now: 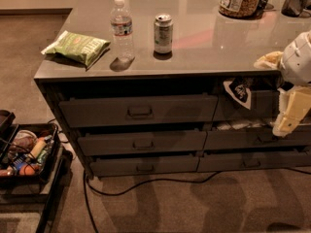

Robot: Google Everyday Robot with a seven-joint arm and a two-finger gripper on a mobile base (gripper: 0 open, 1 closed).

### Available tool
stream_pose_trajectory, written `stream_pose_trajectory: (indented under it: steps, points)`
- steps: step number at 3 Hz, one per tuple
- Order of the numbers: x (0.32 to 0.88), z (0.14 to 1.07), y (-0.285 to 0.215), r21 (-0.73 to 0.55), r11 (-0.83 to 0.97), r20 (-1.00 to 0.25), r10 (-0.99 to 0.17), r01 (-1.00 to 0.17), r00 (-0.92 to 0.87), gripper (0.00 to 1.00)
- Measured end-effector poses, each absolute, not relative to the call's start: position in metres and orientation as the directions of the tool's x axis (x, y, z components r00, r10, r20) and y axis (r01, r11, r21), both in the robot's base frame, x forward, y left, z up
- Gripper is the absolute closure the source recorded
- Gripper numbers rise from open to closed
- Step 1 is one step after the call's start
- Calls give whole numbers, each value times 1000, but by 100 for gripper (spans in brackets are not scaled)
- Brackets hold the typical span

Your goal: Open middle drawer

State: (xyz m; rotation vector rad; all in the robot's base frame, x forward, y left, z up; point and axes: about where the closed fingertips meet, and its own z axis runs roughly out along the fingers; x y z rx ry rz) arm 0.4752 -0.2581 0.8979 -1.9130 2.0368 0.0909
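End effector [290, 114] at far rt; mid drawer [170, 141] prob. barely ajar.

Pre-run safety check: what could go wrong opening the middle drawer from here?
1. The gripper hangs at the right column, away from the middle drawer; similar handles above and below invite a wrong grab.
2. The floor cable could snag the base.
3. A jolt may topple the water bottle.

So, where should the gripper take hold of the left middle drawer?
By the small pull handle centred on the middle drawer front, coming straight from the front, since its bar lies horizontal. The gripper is far to the right of it.
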Motion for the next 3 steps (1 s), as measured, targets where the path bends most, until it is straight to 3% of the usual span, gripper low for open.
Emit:
stream_pose_trajectory:
  steps: [2, 3]
  points:
    - [463, 859, -236, -206, 68, -368, -930, -976, 13, 0]
    - [456, 798, -205, -213, 60, -428, -903, -975, 38, 0]
